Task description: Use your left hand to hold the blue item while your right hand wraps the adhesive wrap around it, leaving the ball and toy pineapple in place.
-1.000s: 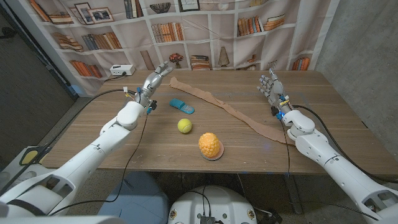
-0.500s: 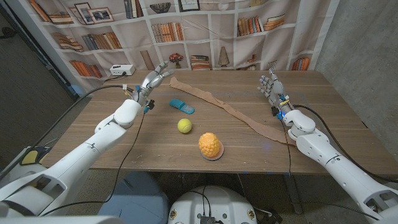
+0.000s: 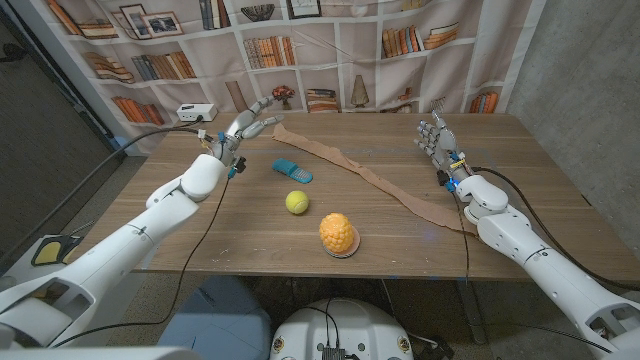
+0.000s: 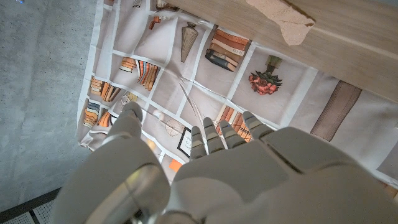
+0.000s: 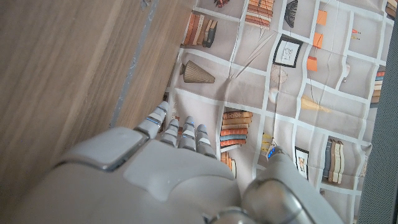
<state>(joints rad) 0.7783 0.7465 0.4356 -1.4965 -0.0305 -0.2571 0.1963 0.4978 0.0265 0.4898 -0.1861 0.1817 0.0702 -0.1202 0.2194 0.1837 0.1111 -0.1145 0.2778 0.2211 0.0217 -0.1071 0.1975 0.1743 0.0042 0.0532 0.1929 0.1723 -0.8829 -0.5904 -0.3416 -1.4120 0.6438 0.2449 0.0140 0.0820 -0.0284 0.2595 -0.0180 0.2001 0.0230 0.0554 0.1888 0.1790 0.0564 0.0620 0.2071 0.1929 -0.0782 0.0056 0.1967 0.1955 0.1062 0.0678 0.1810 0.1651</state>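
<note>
Overhead, blue item (image 3: 292,170), wrap (image 3: 370,178), wrist: wrap's end (image 4: 283,18)

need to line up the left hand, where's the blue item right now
In the head view, the blue item lies left of centre, between the left hand and the tan wrap, just behind the yellow ball.

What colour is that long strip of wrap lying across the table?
The wrap is tan, a light beige-brown. It shows best in the head view.

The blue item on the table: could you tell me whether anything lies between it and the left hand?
Nothing visible does. The left hand is open near the table's far left edge, and only bare wood separates it from the blue item. The wrap lies beyond.
</note>
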